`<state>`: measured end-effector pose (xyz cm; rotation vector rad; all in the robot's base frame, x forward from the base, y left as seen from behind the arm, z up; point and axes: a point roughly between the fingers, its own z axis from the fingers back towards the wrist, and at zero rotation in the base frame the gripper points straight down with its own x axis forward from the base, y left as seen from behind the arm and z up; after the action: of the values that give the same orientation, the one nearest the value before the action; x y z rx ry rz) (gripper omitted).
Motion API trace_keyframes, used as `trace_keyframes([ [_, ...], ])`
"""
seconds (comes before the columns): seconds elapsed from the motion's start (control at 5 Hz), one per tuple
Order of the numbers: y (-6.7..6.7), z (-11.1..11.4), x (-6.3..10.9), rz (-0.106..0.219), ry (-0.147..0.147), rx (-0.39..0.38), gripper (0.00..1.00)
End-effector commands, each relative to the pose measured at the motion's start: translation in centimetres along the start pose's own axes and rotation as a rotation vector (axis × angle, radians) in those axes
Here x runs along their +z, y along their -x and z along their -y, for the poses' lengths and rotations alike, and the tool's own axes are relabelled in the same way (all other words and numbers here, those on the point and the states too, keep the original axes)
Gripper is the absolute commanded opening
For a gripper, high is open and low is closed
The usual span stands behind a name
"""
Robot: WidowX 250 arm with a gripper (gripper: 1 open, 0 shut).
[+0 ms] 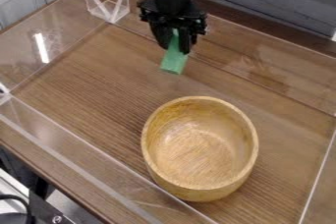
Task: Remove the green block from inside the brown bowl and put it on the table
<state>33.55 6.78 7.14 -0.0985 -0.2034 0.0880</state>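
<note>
While pinched in the gripper (174,43) by its top end, green block (174,60) hangs tilted over the table (92,81), lower end near the wood, behind and apart from empty brown bowl (199,146).

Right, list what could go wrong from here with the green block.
1. The tool grips only the top end of the green block, which hangs tilted; it might slip or swing loose before it is set down.
2. Released from this tilt, the block could tip over or skid across the table.
3. The clear acrylic wall stands nearby on the left; drifting further that way risks a bump.
</note>
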Motion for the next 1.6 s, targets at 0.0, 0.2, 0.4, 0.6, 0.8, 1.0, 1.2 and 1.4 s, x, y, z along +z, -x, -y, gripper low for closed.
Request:
trace_keyframes([
  [0.0,-1.1,-0.7,2.0,0.08,-0.009,-0.005,0.0],
  [0.2,-1.3,-1.2,1.8,0.09,-0.007,-0.003,0.0],
  [0.4,-1.6,-1.7,1.4,0.099,-0.007,-0.001,0.0],
  [0.6,-2.1,-2.1,1.1,0.11,-0.006,0.0,0.0],
  [0.8,-2.6,-2.4,0.7,0.119,-0.004,0.003,0.0],
  [1.0,-3.1,-2.6,0.5,0.127,-0.002,0.008,0.0],
  [1.2,-3.6,-2.9,0.3,0.134,-0.001,0.013,0.0],
  [1.4,-4.1,-3.2,0.2,0.14,0.0,0.019,0.0],
])
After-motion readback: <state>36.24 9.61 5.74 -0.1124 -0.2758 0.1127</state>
